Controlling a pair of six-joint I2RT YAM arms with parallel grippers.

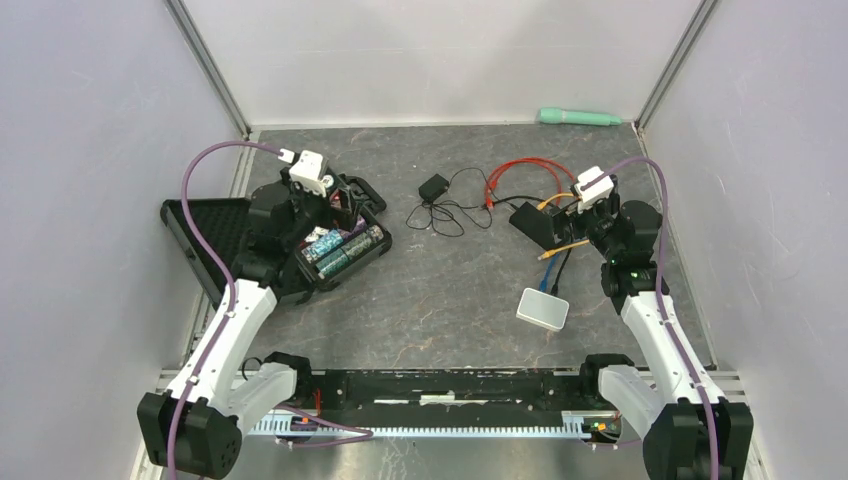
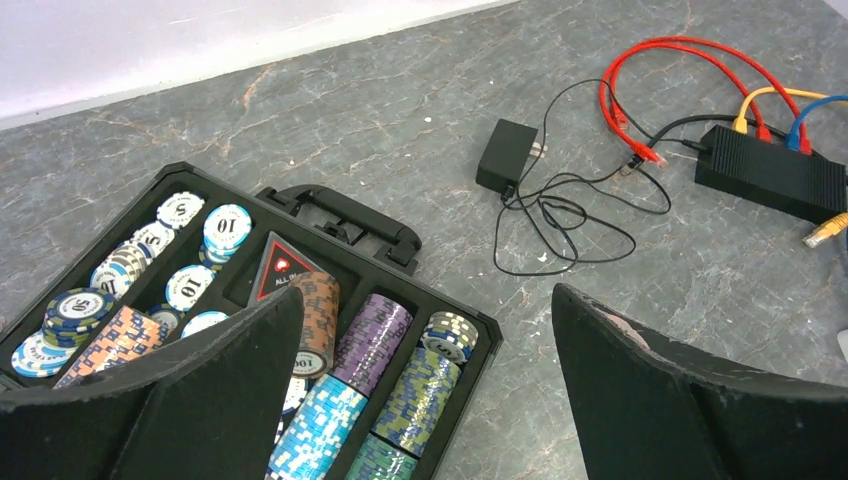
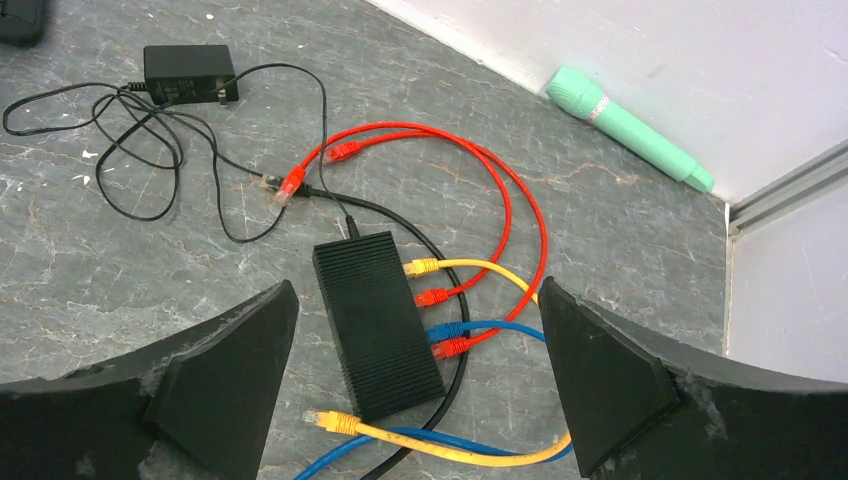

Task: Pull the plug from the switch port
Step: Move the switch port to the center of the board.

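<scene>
Above the switch, both claws spread wide and empty

Over the black network switch (image 3: 378,325), toward the right side of the grey table (image 1: 450,310), the right claw (image 3: 415,300) hangs with its two dark fingers (image 3: 225,380) spread wide apart, gripping nothing. Seen from its wrist camera, the switch lies in the gap between the fingers, apart from both.

Four plugs sit in ports along the switch's right long side. From the far end to the near end they are a yellow plug (image 3: 422,267), a red plug (image 3: 430,297), a blue plug (image 3: 443,332) and a second red plug (image 3: 452,348). A black power lead (image 3: 352,228) enters the switch's far end. Just beside the switch's near end lies a loose yellow connector (image 3: 330,420), plugged into nothing.

Beyond the far end, two loose red connectors (image 3: 290,185) rest on the table among the thin wire of a black power adapter (image 3: 188,72), which lies well to the switch's left. Farther beyond the switch, against the back wall, lies a mint-green handle-shaped tool (image 3: 625,125). Nearer the arm bases than the switch sits a small white box (image 1: 542,309).

Well to the left of the switch, the left claw (image 2: 428,297) hovers over an open black case of poker chips (image 2: 345,222), its fingers also spread wide and empty.
</scene>
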